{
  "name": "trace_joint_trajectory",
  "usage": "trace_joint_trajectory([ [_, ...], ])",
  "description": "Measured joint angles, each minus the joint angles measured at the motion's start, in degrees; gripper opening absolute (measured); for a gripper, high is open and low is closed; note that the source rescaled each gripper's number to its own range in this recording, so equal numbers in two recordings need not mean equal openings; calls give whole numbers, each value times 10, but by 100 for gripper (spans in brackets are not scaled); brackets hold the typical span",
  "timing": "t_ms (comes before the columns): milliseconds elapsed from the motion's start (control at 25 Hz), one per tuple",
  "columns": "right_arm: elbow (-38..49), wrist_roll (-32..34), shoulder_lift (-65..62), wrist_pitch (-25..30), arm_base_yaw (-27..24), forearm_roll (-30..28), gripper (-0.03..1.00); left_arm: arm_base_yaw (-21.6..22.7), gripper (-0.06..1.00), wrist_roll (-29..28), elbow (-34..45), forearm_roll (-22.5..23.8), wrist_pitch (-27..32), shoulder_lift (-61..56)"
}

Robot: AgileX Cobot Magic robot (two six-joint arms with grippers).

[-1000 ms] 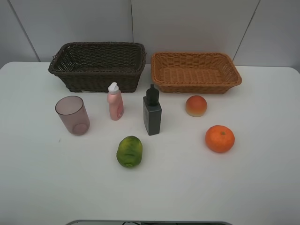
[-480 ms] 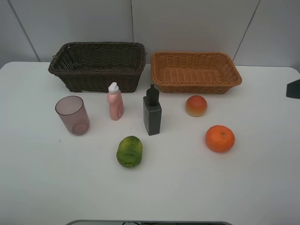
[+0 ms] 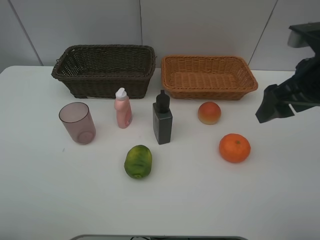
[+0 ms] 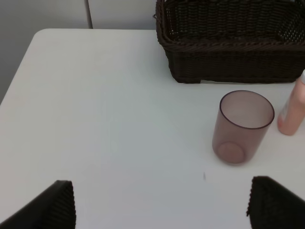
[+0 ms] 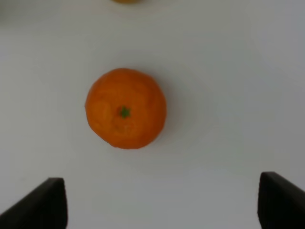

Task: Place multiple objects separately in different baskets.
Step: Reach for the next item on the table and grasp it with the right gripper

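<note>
Light: bright, even and diffuse on the white desk.
Shadows: faint, soft, close under each object.
Glare: none obvious; the desk reads near-white.
Exterior high view: sharp throughout.
Right wrist view: soft; the orange is slightly blurred.
Left wrist view: the mauve cup is fairly crisp.

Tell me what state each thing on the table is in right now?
dark basket: empty
tan basket: empty
mauve cup: upright, empty
pink bottle: upright, capped
dark bottle: upright
right tool: open, above the orange
left tool: open, empty
</note>
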Motion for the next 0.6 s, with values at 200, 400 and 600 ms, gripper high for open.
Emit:
trace_joint_trajectory([
  [200,-10,46,83,-13,0,-1,100,0,92,0,0,0,0,0],
  [400,-10,90,129,-48,2,7,100,0,92,0,0,0,0,0],
  [600,-10,169,157,-95,21,3,100,0,92,0,0,0,0,0],
])
